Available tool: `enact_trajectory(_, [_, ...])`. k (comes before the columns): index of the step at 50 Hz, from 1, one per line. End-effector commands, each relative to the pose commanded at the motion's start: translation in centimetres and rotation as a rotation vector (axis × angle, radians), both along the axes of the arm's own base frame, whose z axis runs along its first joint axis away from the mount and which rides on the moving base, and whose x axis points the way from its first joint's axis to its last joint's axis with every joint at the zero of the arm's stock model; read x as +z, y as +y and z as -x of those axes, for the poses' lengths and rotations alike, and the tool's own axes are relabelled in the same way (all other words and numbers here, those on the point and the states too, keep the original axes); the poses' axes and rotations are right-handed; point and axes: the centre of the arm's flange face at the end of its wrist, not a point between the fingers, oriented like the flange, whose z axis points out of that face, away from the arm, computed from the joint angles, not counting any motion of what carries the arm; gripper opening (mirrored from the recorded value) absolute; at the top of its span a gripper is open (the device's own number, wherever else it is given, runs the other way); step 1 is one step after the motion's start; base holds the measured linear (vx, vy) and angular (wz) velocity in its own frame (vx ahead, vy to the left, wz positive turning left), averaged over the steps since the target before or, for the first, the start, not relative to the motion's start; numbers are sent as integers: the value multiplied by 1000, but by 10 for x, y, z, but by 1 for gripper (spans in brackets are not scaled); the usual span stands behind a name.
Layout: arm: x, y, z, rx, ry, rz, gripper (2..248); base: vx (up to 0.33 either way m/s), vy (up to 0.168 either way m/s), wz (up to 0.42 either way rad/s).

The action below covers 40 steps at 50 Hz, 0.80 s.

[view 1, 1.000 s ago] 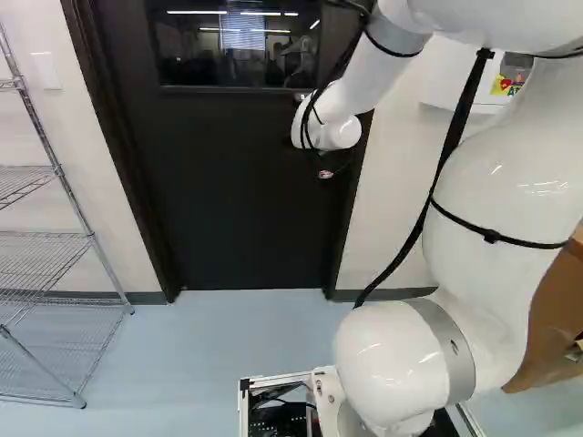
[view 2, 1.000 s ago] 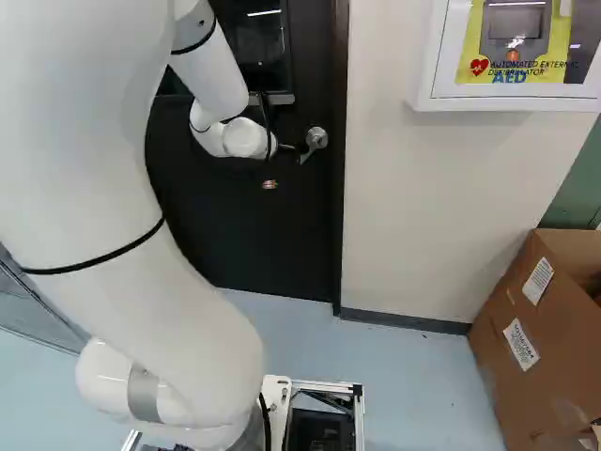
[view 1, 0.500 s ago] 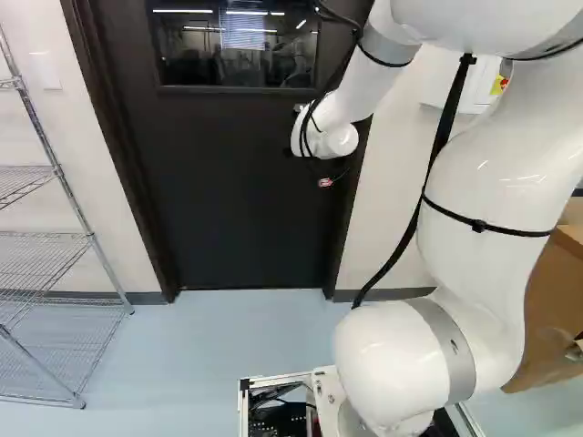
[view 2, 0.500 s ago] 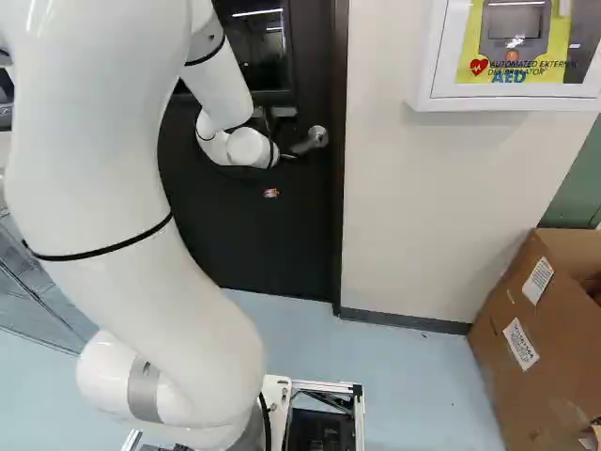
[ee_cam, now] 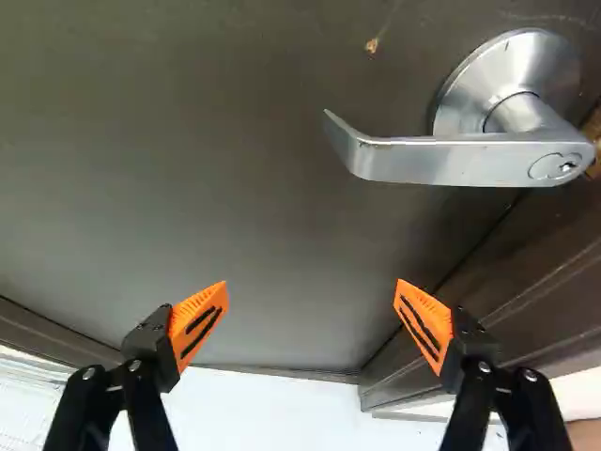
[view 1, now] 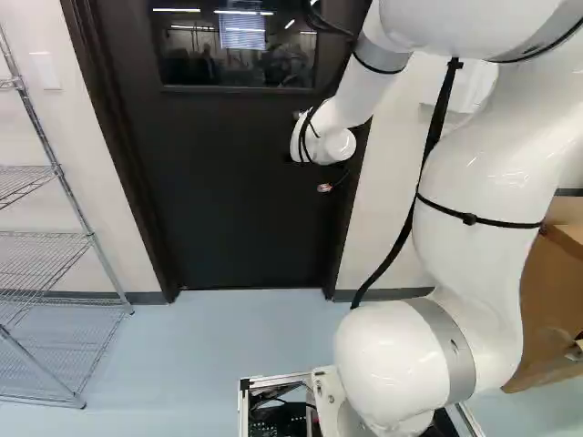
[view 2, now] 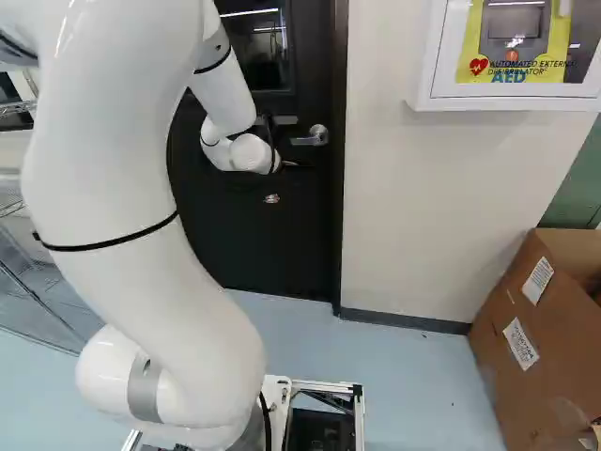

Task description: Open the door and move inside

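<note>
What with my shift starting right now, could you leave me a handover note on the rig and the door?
Gripper: open, nothing between its fingers; it is not holding the handle.
Handle: ahead of the gripper, lever level, near the door's latch edge.
Door: closed in its frame.
Surroundings: shelf rack at the left of the left base view, box at the right of the right base view.
Done: arm is up at the door, near the handle.
Left: likely turn the handle, open the door, then drive the base through.
</note>
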Motion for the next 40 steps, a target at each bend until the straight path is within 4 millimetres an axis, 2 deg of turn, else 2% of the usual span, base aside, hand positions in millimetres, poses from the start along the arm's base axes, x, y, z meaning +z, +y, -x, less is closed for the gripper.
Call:
enact_trajectory(13, [-1, -3, -4, -67, 0, -49, 247, 0, 0, 0])
enact_trajectory(40, [-4, -6, -54, -273, -25, -207, 247, 0, 0, 0])
